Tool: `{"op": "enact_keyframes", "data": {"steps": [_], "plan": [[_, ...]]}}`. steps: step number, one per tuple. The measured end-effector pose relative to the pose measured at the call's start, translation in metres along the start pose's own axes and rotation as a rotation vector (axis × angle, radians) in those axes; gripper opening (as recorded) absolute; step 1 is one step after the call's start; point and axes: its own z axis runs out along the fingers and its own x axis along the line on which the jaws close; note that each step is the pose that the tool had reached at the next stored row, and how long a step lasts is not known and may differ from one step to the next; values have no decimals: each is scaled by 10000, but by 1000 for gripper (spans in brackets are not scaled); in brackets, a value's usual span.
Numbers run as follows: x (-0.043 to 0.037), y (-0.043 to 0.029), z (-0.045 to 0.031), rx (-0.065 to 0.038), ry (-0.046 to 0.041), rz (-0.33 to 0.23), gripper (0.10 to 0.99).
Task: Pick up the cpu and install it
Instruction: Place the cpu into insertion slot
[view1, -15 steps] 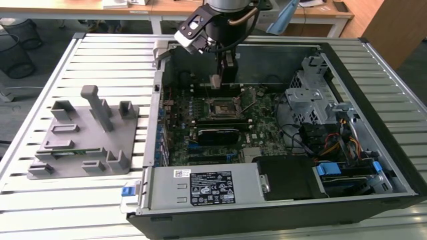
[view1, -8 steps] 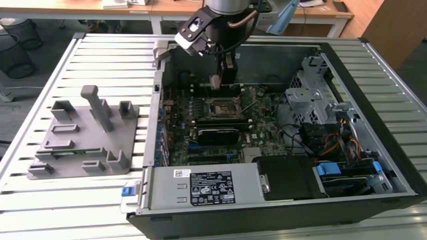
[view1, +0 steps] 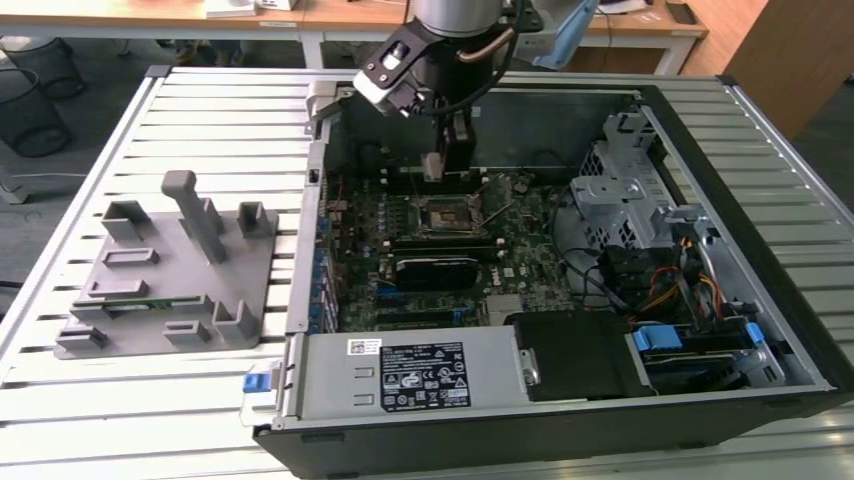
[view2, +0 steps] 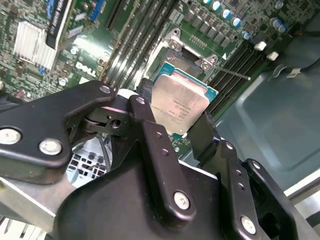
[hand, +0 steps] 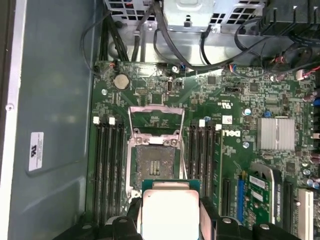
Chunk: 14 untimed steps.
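My gripper (view1: 442, 168) hangs inside the open computer case, above the motherboard (view1: 400, 300) and just behind the cpu socket (view1: 441, 216). It is shut on the cpu (view2: 182, 102), a silver-topped square chip with a thin green rim, pinched by two opposite edges between the black fingers (view2: 145, 112). In the first wrist view the cpu (hand: 170, 202) sits between the fingertips of the gripper (hand: 171, 216), a little short of the socket (hand: 154, 161). The socket's frame is swung open and its contact field lies bare.
Memory slots (hand: 107, 165) flank the socket on both sides. A black-edged graphics card (view1: 434, 271) lies in front of it. The power supply (view1: 414, 372), drive cage (view1: 627, 190) and cables (view1: 667, 290) crowd the case. A grey fixture tray (view1: 174, 270) stands on the table to the exterior view's left.
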Motion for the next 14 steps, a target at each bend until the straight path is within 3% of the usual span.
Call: {"op": "enact_keyframes", "data": {"steps": [2,7,14], "plan": [[34,13,14,1,-27,-2,541],[70,20,80,-3,-233,-15,541],[71,68,150,-6,-234,-22,541]]}}
